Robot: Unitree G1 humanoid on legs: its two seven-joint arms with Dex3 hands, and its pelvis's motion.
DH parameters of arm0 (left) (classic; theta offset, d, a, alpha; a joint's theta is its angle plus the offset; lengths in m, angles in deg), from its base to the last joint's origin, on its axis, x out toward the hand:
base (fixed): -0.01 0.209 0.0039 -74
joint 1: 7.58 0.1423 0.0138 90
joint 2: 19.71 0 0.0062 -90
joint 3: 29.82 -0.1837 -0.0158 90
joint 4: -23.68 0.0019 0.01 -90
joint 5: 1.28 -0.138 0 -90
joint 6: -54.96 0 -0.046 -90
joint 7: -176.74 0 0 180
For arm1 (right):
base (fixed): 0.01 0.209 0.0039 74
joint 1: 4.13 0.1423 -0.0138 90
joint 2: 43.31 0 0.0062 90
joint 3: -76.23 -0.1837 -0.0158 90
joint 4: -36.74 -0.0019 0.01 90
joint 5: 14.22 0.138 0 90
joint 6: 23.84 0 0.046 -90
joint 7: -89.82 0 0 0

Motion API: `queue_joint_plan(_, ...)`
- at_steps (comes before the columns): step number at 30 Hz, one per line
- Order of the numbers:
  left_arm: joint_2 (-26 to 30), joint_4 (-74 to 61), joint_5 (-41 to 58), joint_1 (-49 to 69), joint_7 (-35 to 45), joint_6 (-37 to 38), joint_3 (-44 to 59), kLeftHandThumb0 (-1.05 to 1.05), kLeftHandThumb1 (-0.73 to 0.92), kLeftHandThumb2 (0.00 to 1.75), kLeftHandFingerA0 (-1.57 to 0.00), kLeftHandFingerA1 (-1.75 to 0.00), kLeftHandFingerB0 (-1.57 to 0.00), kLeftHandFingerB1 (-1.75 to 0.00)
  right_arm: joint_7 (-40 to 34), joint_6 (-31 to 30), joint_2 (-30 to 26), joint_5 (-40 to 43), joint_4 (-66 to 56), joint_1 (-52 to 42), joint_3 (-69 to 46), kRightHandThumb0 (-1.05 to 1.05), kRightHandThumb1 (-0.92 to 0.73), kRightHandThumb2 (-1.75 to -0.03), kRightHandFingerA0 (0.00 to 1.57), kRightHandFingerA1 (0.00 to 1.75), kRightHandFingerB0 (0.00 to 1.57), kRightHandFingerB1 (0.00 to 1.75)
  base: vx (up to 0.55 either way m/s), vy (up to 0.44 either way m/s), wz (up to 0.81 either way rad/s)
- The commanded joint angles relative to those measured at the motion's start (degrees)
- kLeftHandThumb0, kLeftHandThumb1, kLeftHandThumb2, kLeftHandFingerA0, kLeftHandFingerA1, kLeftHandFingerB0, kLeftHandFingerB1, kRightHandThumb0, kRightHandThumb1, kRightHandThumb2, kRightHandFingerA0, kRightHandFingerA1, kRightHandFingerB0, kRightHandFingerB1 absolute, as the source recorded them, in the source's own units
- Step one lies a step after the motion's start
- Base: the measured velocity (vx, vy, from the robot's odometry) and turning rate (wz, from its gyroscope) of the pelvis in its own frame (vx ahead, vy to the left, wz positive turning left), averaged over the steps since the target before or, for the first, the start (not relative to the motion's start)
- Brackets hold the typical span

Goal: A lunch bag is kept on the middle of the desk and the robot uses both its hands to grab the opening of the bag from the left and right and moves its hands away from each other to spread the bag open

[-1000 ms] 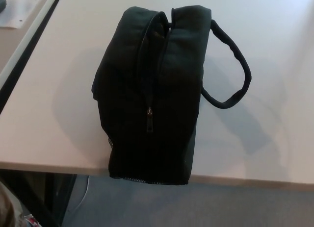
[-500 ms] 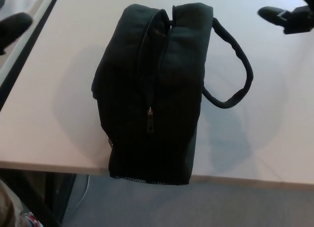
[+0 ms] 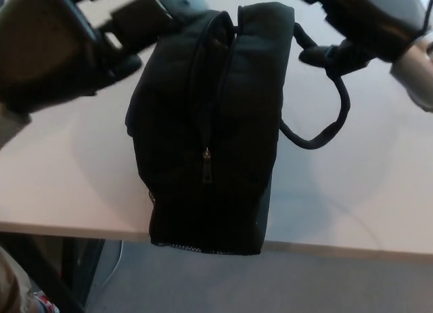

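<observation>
Office or lab: pale desk [image 3: 352,191], grey carpet floor [image 3: 325,286].

Pale desk [image 3: 81,178] carries the load here. One black lunch bag [image 3: 203,137] sits on it, its near end overhanging the front edge.

Pale beige, smooth-topped counter [image 3: 81,178] fills most of the view, its front edge running across at 6 o'clock. Soft light from above; faint grey shadows lie on the surface. Below the edge, grey-blue floor [image 3: 304,286] from 5 to 7 o'clock. Dark table leg [image 3: 71,272] at 7 o'clock, with a thin white cable [image 3: 116,259] beside it.
</observation>
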Motion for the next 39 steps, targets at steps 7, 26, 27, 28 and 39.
queue_joint_plan(7, 4.2, 3.4, -31.0, -9.6, -24.6, 6.3, -22.1, -0.1, 0.5, 0.63, -0.33, -0.4, -0.33, -0.36, -0.8, 11.9, 2.3, -13.5, 1.3, 8.4, 13.4, -0.34, -0.57, -0.57, 0.28, 0.33, 0.11, 0.3, 0.0, 0.0, 0.0)
queue_joint_plan(26, 7.0, 18.9, -30.8, -1.6, -28.3, -5.3, -30.4, -0.41, 0.26, 1.05, -1.31, -1.38, -1.15, -1.18, -2.6, 17.5, 1.7, -11.4, 0.0, 6.4, 14.3, -0.33, -0.5, -0.55, 0.39, 0.36, 0.29, 0.31, 0.0, 0.0, 0.0)
queue_joint_plan(27, 6.3, 21.4, -29.5, -0.9, -27.9, -5.1, -30.6, -0.39, 0.25, 1.1, -1.04, -1.64, -1.08, -1.16, -3.7, 17.9, 1.8, -11.5, 0.2, 6.4, 14.1, -0.32, -0.49, -0.55, 0.44, 0.37, 0.34, 0.32, 0.0, 0.0, 0.0)
queue_joint_plan(28, 5.8, 23.1, -28.9, -0.6, -27.3, -5.4, -30.9, -0.39, 0.25, 1.1, -1.04, -1.64, -1.08, -1.16, -4.9, 18.4, 1.9, -11.8, 0.4, 6.4, 13.9, -0.32, -0.49, -0.55, 0.44, 0.37, 0.34, 0.32, 0.0, 0.0, 0.0)
queue_joint_plan(39, -5.1, 42.3, -19.7, 6.6, -27.9, -8.8, -29.1, -0.31, 0.25, 1.1, -0.91, -1.71, -0.94, -1.33, -12.0, 24.3, 5.2, -11.8, 3.5, 7.7, 10.8, -0.35, -0.61, -0.6, 0.85, 1.7, 0.83, 0.95, 0.0, 0.0, 0.0)
